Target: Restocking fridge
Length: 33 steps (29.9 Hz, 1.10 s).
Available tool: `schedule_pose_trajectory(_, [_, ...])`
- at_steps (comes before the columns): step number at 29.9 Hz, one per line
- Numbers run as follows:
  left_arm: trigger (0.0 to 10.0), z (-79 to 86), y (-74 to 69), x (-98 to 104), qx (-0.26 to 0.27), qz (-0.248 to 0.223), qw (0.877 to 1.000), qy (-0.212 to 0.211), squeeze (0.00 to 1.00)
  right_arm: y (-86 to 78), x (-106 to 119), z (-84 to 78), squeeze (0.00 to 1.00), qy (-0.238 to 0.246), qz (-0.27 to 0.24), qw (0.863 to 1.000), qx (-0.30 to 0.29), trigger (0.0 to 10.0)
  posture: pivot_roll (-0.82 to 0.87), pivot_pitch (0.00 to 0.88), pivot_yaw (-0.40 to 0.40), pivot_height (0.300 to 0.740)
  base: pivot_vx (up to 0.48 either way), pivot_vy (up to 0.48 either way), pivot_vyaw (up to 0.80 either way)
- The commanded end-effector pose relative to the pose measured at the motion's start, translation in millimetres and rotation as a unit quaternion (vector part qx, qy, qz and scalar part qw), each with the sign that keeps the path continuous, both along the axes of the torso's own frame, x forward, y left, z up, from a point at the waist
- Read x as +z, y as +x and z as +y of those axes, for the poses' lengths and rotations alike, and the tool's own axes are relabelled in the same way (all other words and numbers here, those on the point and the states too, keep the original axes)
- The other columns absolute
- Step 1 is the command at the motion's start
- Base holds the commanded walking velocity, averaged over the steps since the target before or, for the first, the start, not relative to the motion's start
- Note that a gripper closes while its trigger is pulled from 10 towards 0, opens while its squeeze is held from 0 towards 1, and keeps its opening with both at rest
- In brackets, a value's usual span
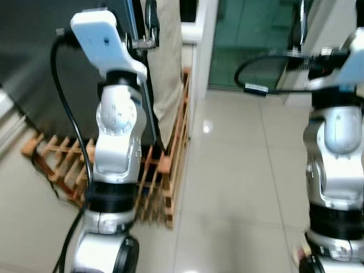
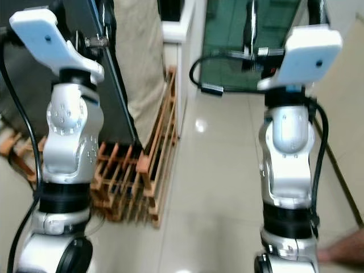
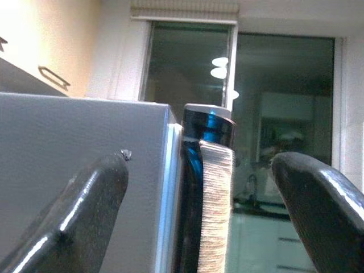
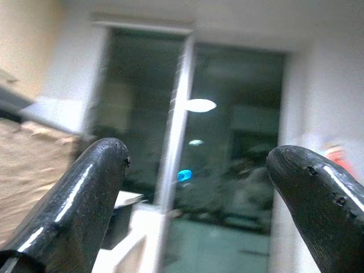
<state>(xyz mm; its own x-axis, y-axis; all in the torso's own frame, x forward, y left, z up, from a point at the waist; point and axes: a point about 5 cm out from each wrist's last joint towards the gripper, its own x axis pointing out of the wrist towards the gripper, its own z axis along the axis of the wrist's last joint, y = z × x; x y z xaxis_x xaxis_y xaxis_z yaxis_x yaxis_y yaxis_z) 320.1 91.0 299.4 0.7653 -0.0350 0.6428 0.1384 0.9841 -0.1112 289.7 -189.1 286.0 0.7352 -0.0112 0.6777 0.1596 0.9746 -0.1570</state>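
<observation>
Right, nearest to you are both arms, raised w/ forearms upright. The left gripper (image 3: 199,227) has its fingers spread wide w/ nothing between them; the right gripper (image 4: 196,216) is likewise wide open and empty. Nothing to restock is in either claw, so you're at the approach step, not carrying yet.

Just past the left arm, on the floor, sits a wooden rack (image 1: 165,170) of slats, standing under the fridge. Watch your feet there.

Next, the fridge (image 3: 74,170): a tall dark-grey body on your left, its door edge (image 3: 199,136) straight ahead of the left gripper, w/ a beige towel (image 3: 216,210) hanging down it. Door looks about closed from here, but can't tell for sure.

Beyond, a glass door (image 4: 227,142) and pale tiled floor (image 1: 239,170).

Next move, as I judge it: bring the left gripper in to the door edge, close on it and pull. Keep the towel out of the grip. No stock items in view, so you'll need to find those afterwards.
</observation>
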Motion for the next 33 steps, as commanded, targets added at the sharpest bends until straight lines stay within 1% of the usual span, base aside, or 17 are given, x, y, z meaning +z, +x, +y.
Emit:
schedule_pose_trajectory(1, [10.0,15.7,2.2,-1.5,0.034,0.006,0.999,-0.003,0.00,0.1,4.1,16.8,0.08,-0.007,-0.005,0.999,0.036,10.0,-0.15,0.000,0.027,0.740,0.000,0.000,0.77])
schedule_pose_trajectory(5, [10.0,14.8,2.8,-2.7,0.032,0.010,0.999,-0.002,0.00,1.2,0.2,18.0,0.08,-0.010,0.006,0.999,0.041,10.0,-0.15,0.000,0.027,0.740,0.000,0.000,0.76])
schedule_pose_trajectory(8, [10.0,7.6,3.7,-5.0,0.017,0.017,1.000,0.013,0.00,2.5,-2.9,17.2,0.07,-0.010,0.015,0.999,0.040,10.0,-0.15,0.000,0.026,0.740,0.000,0.000,0.75])
schedule_pose_trajectory(9, [10.0,3.7,3.0,-6.0,0.004,0.017,1.000,0.020,0.00,3.3,-4.8,16.5,0.04,-0.007,0.021,0.999,0.038,10.0,-0.15,0.000,0.028,0.740,0.000,0.000,0.00])
schedule_pose_trajectory(11, [10.0,1.2,2.1,-7.2,-0.007,0.016,1.000,0.023,0.00,4.0,-6.4,15.2,0.03,-0.003,0.027,0.999,0.037,10.0,-0.15,0.000,0.028,0.740,0.000,0.000,0.00])
schedule_pose_trajectory(15, [10.0,-5.4,0.7,-10.6,-0.031,0.021,0.999,0.038,0.00,3.7,-9.7,13.6,0.02,0.000,0.033,0.999,0.029,10.0,-0.15,0.000,0.030,0.740,0.000,0.000,0.00])
schedule_pose_trajectory(19, [10.0,-11.9,-0.3,-15.8,-0.062,0.031,0.996,0.048,0.00,2.1,-16.0,12.9,0.02,0.005,0.043,0.999,0.025,10.0,-0.15,0.000,0.033,0.740,0.308,-0.302,0.00])
schedule_pose_trajectory(27, [10.0,-16.3,2.2,-22.3,-0.074,0.048,0.993,0.073,0.00,-0.1,-22.0,16.2,0.02,0.009,0.052,0.998,0.027,10.0,-0.16,0.000,0.039,0.740,0.372,-0.297,0.00])
schedule_pose_trajectory(33, [10.0,-17.3,6.7,-28.9,-0.076,0.069,0.991,0.087,0.00,0.1,-25.2,17.1,0.02,0.011,0.058,0.998,0.026,10.0,-0.15,0.000,0.041,0.740,0.431,0.000,0.00])
